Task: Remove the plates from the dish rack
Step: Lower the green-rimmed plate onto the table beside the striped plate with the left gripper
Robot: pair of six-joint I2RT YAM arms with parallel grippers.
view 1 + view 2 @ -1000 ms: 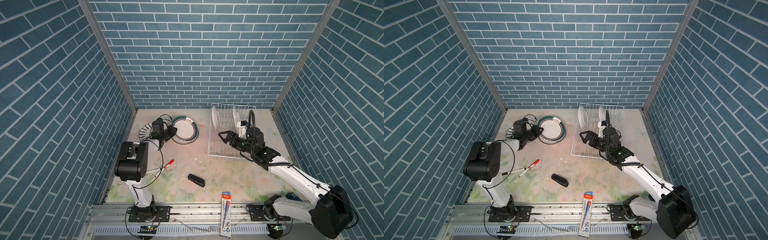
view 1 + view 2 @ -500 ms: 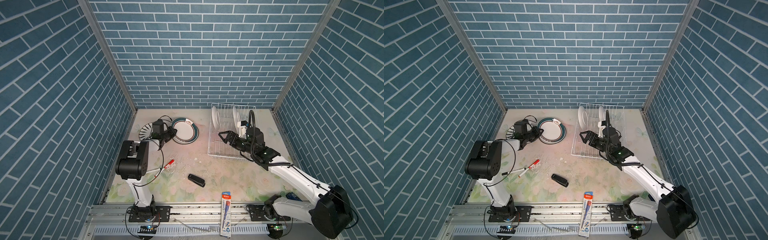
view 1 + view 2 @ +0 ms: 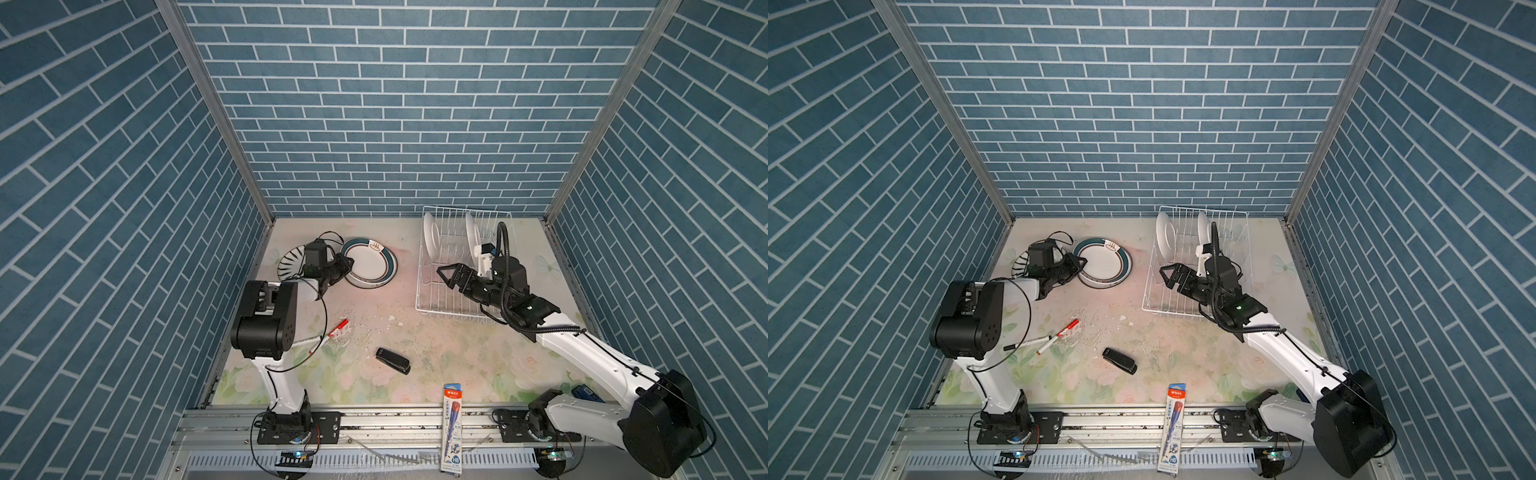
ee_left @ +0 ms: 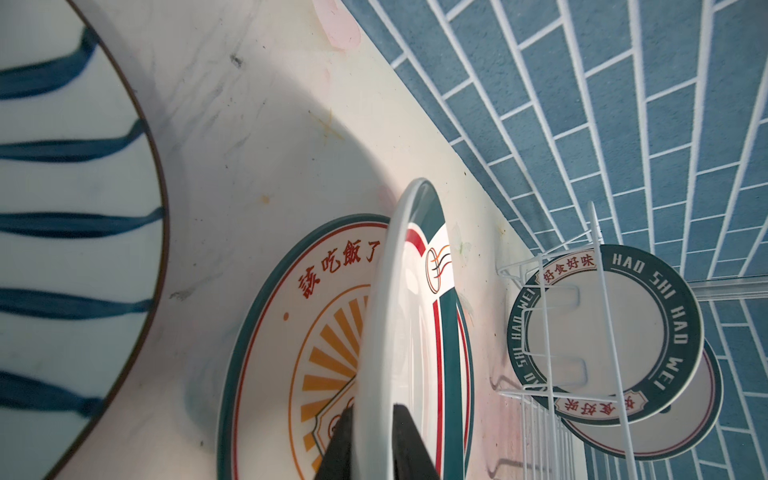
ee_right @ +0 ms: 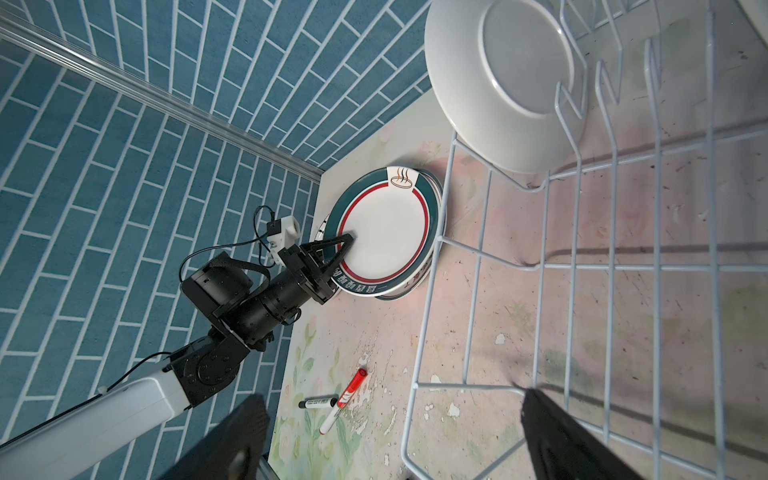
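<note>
My left hand (image 3: 348,266) is closed on the near rim of the green-rimmed plate (image 3: 370,266). In the left wrist view one finger (image 4: 340,436) lies against each face of the rim. That plate sits tilted on top of the sunburst plate (image 4: 328,353), which lies flat on the counter (image 3: 415,340) near the back wall. The striped plate (image 3: 291,262) lies flat just beside them, partly hidden under my left wrist in both top views. My right hand (image 3: 446,277) hangs over the near left part of the dish rack (image 3: 440,307), its jaws spread wide and holding nothing. Inside the rack, the left-end plate (image 3: 431,239) stands upright in its slot. The second rack plate (image 3: 471,235) stands a few slots further along, close to my right wrist. Their white backs face the right wrist camera, and their dark-green lettered faces show in the left wrist view. Two markers (image 3: 338,328) lie on the counter between my arms. A small black case (image 3: 392,360) lies nearer the front edge.
</note>
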